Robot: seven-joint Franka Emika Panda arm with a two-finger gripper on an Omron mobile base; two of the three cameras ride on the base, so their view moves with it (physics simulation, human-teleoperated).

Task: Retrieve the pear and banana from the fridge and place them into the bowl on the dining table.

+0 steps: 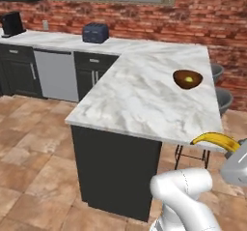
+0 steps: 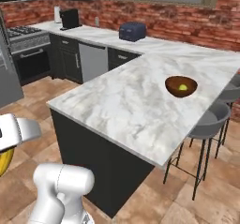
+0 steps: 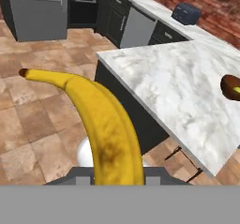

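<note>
While the arm hangs out over the tiled floor short of the table corner, the gripper has its jaws pinched on the banana. In the hand view the fruit runs up and away from the fingers, curving over to a dark tip at the upper left, with a brownish bruise low on its skin. From the left base view the banana pokes out to the left of the white hand at the right edge, just past the near corner of the dining table; I can't tell if it's level with the top or a bit above it. In the right base view just a sliver of yellow shows at the left edge under the white wrist.

The bowl sits toward the far right side of the marble slab, well apart from the banana, and there's a small yellow-green lump inside it, the pear (pretty tiny, but the colour fits). The right base view shows the same thing: bowl with the pear in it.

Other stuff around: a dark blue toaster on the back counter under the window, grey stools tucked along the table's right side, and the fridge back in the corner, grey and closed as far as I can see.
</note>
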